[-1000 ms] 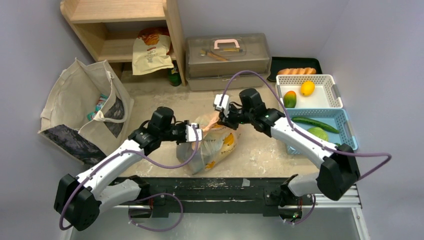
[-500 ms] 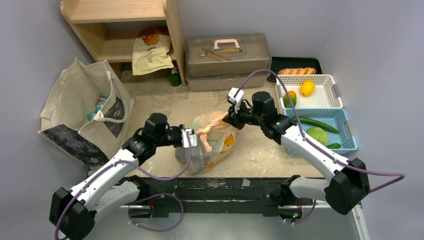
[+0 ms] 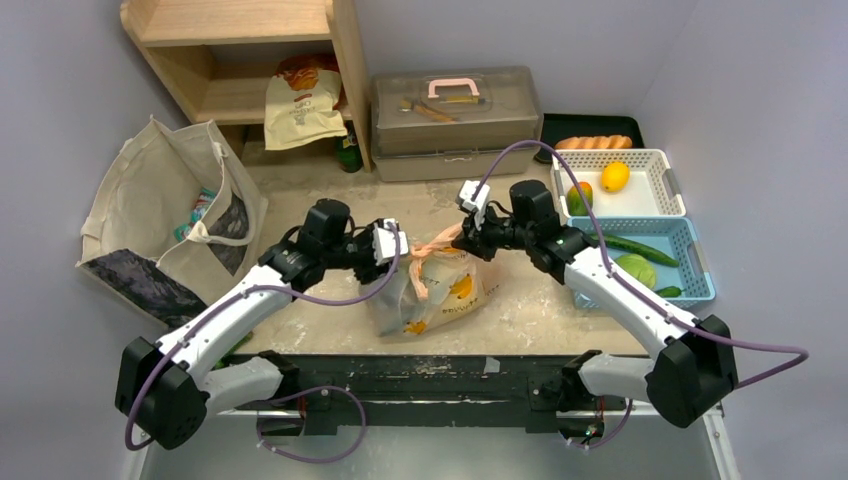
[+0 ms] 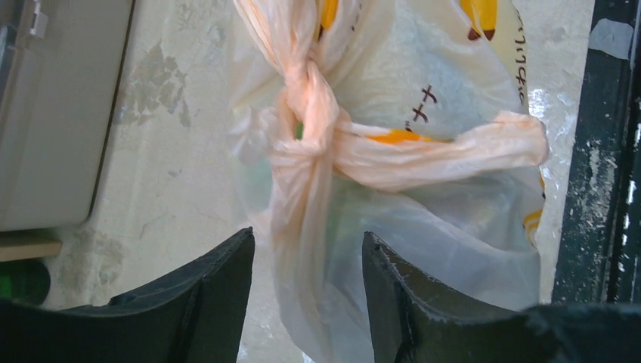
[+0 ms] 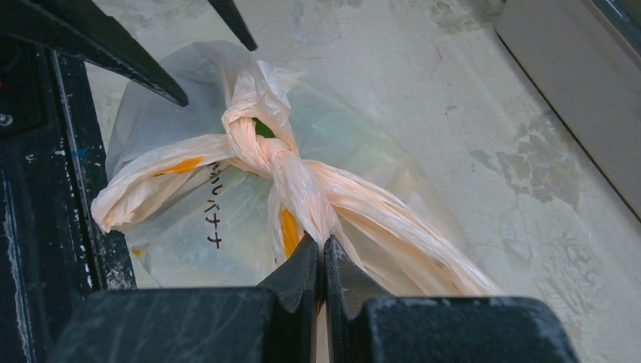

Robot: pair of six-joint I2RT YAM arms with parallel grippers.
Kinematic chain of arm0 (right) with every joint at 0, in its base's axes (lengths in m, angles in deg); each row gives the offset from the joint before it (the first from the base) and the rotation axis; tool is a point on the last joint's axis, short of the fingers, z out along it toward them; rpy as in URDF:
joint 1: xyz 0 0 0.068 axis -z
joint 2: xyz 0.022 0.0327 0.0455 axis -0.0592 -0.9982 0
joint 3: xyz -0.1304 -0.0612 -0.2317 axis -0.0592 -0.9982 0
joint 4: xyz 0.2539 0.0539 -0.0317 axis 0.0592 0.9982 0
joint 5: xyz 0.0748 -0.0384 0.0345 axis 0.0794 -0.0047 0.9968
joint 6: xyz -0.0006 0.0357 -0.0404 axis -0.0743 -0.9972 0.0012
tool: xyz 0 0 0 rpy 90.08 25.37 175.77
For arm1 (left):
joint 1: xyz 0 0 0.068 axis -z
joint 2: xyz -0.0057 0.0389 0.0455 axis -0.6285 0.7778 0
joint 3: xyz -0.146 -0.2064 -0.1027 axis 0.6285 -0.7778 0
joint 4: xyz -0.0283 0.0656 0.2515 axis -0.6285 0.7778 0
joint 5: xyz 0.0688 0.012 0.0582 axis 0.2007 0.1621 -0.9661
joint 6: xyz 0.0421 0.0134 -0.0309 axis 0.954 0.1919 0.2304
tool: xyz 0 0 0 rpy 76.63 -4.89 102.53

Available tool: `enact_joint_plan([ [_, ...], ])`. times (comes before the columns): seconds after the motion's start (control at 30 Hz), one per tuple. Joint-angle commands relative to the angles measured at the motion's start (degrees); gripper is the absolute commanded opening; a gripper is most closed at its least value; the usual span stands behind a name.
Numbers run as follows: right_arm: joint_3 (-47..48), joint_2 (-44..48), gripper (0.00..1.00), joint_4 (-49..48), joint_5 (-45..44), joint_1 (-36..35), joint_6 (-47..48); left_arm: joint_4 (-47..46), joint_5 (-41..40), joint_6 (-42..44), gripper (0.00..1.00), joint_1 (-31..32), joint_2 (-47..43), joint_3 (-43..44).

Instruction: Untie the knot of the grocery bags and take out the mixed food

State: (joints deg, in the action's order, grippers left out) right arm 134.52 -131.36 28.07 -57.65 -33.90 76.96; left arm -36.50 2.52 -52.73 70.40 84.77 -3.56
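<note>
Grocery bag (image 3: 440, 295): lay tied shut on the tabletop (image 3: 520, 300), between the 2 arms.
Knot (image 4: 302, 113): sat tight on top of the bag, handle strands running off either side.
Mixed food: only a sliver of green (image 5: 261, 128) showed through the plastic beside the knot.
Left fingers (image 3: 398, 252): stood apart, a strand hanging between them, not clamped.
Right fingers (image 5: 323, 249): pinched fully together on a handle strand just beside the knot.
Right side: blue basket (image 3: 700, 262), then white basket (image 3: 668, 182), both holding produce.
Far edge: grey lidded box (image 3: 455, 110) and wooden shelf (image 3: 240, 30).
</note>
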Motion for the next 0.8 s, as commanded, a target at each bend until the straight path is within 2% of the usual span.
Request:
enact_joint_plan([
  [0.0,4.23,-0.34,0.00,-0.33,3.27,-0.55,3.04,-2.93,1.23,1.94,0.51,0.88,2.82,5.92],
  [0.17,5.25,-0.98,0.00,-0.45,3.84,-0.77,2.63,-1.83,4.20,11.91,0.39,2.94,4.54,7.28],
  [0.27,5.49,-1.17,0.00,-0.24,3.85,-1.09,2.47,-2.01,4.58,14.12,0.29,3.78,5.87,8.50],
  [0.33,5.54,-1.34,0.00,-0.37,3.77,-1.18,2.30,-2.12,4.78,14.61,0.27,4.53,6.41,9.16],
  [0.5,5.45,-1.26,0.00,-1.12,3.33,-1.52,1.53,-2.14,4.02,16.17,0.27,6.19,8.09,9.85],
  [0.6,5.53,-1.26,0.00,-1.30,3.19,-1.62,1.48,-1.00,2.94,17.45,0.29,6.72,10.07,10.60],
  [0.7,5.63,-1.26,0.00,-1.53,3.06,-1.63,1.40,-0.92,1.18,17.92,0.36,6.73,12.30,11.27],
  [0.77,5.65,-1.18,0.00,-1.61,3.15,-1.60,1.40,-1.01,-0.71,17.41,0.35,6.77,13.94,12.10],
])
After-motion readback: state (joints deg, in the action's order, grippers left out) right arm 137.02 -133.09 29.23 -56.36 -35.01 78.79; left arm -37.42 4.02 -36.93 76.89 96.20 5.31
